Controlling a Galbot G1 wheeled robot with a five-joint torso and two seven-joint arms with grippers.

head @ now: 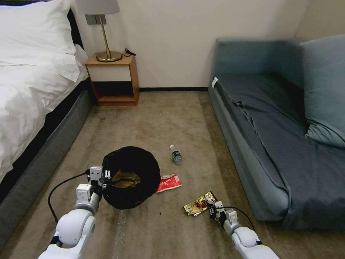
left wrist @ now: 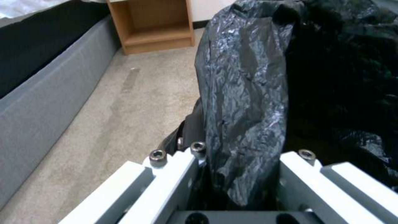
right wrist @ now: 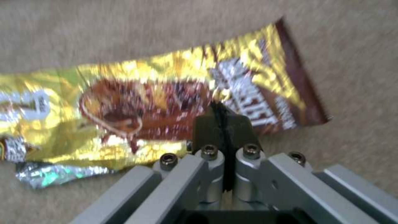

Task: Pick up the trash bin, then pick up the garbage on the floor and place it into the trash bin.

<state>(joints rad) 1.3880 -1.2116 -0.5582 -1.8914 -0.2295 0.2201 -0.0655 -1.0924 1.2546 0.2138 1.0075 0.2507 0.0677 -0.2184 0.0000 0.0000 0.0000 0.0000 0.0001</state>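
The trash bin (head: 133, 169), lined with a glossy black bag (left wrist: 244, 93), hangs just above the carpet, with my left gripper (head: 106, 178) shut on its rim. A fold of the bag sits between that gripper's (left wrist: 242, 152) jaws. A tan crumpled paper bag (head: 125, 179) lies inside the bin. On the floor lie a red-and-white wrapper (head: 169, 182), a small clear bottle (head: 175, 154) and a gold-brown snack wrapper (head: 198, 205). My right gripper (head: 212, 209) is low at that wrapper's (right wrist: 166, 102) near edge, its fingers (right wrist: 215, 124) pressed together on it.
A bed (head: 32, 90) with a grey base runs along the left, a wooden nightstand (head: 114, 81) with a lamp stands at the back wall, and a blue-grey sofa (head: 280, 126) lines the right. Open carpet (head: 161, 115) lies between them.
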